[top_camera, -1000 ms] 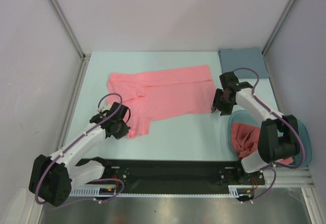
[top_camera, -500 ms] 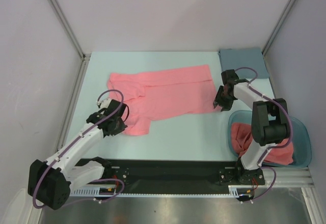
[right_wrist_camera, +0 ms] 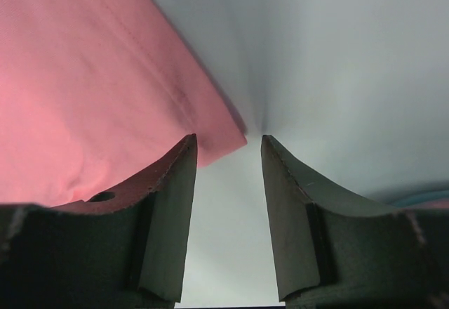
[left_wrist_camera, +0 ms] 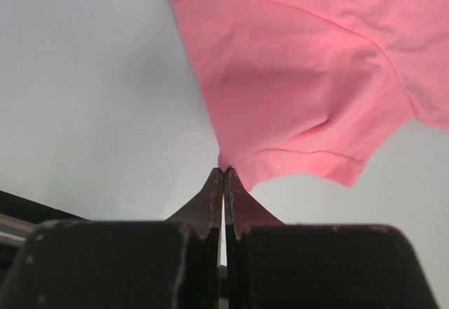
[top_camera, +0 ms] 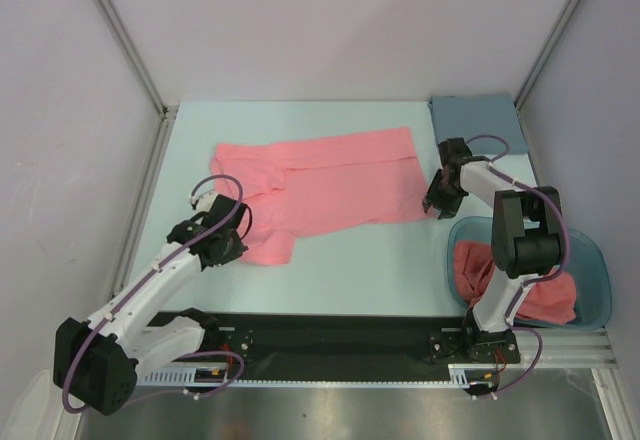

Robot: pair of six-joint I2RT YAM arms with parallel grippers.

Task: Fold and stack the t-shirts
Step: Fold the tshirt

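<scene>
A salmon-pink t-shirt (top_camera: pixel 330 188) lies spread across the middle of the table. My left gripper (top_camera: pixel 232 248) is shut on the edge of its near left sleeve (left_wrist_camera: pixel 295 105), with the fabric pinched at the fingertips in the left wrist view. My right gripper (top_camera: pixel 432 207) is open at the shirt's near right corner (right_wrist_camera: pixel 224 130), its jaws standing on either side of that corner. More pink t-shirts (top_camera: pixel 500 278) lie crumpled in the teal tub (top_camera: pixel 596 270) at the right.
A grey-blue rectangular cloth (top_camera: pixel 478 120) lies at the far right corner of the table. The tub stands by the right arm's base. White walls and metal posts enclose the table on three sides.
My left gripper has moved a little left with the sleeve edge. My right gripper has shifted slightly right and forward to the shirt's near right corner.
</scene>
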